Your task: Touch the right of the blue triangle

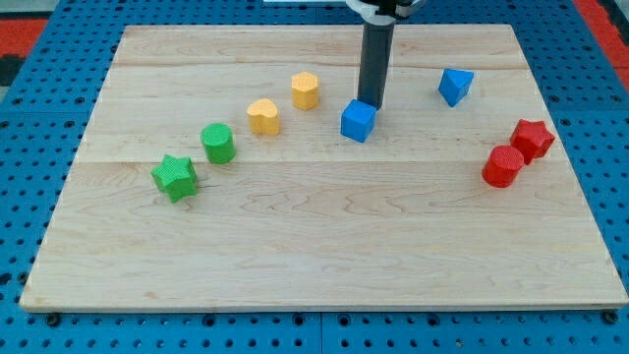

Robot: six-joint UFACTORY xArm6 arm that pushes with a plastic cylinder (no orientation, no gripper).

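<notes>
There is no gripper on this arm — only a straight dark rod, so nothing opens, closes or holds. My tip (371, 102) comes down just behind the blue cube (358, 121), at its top edge, and looks to touch it; the contact itself is hidden behind the block. The rod's upper end is cut off by the view's top.

From the surface's (314, 246) left edge: a green star (175, 178), a green cylinder (217, 144), a yellow heart (263, 116) and a yellow hexagonal block (306, 90) rise in a diagonal toward the top edge. Right of my tip, well apart from it, the blue triangle (455, 86) sits near the top-right corner. Near the right edge, a red cylinder (503, 166) touches a red star (532, 139) — their shapes are hard to tell exactly.
</notes>
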